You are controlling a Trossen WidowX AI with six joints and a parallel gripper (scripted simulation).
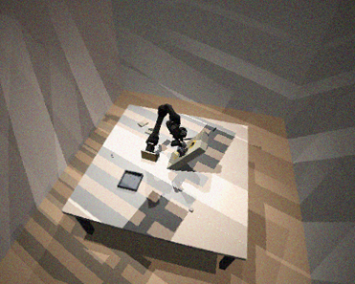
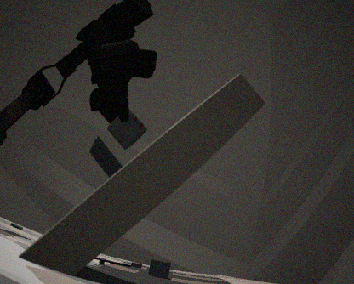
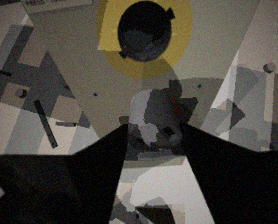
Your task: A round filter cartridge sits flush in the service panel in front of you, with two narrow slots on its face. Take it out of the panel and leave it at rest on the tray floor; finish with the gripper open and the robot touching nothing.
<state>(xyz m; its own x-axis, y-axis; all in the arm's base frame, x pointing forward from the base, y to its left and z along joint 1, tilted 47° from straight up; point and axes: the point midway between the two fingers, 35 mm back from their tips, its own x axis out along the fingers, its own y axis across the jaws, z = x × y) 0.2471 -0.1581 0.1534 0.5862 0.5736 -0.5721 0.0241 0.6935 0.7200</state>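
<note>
- Top: arm [image 1: 168, 122] bends over the slanted service panel [image 1: 183, 158] on the bench [image 1: 224, 208]; tray [image 1: 129, 180] lies well apart.
- Exterior: filter cartridge [image 2: 126, 131] hangs clear above the panel.
- Wrist: gripper [image 3: 152, 135] clamps the cartridge below the empty yellow-ringed socket [image 3: 145, 31].

No number or brand can be read in any view. The wrist view shows a pale label strip [image 3: 55, 5] at the upper edge of the tilted service panel [image 3: 75, 60], with dark lettering on it that begins "PRESS", the rest too blurred to make out. Small red marks on the filter cartridge [image 3: 160, 112] form no legible sign.
</note>
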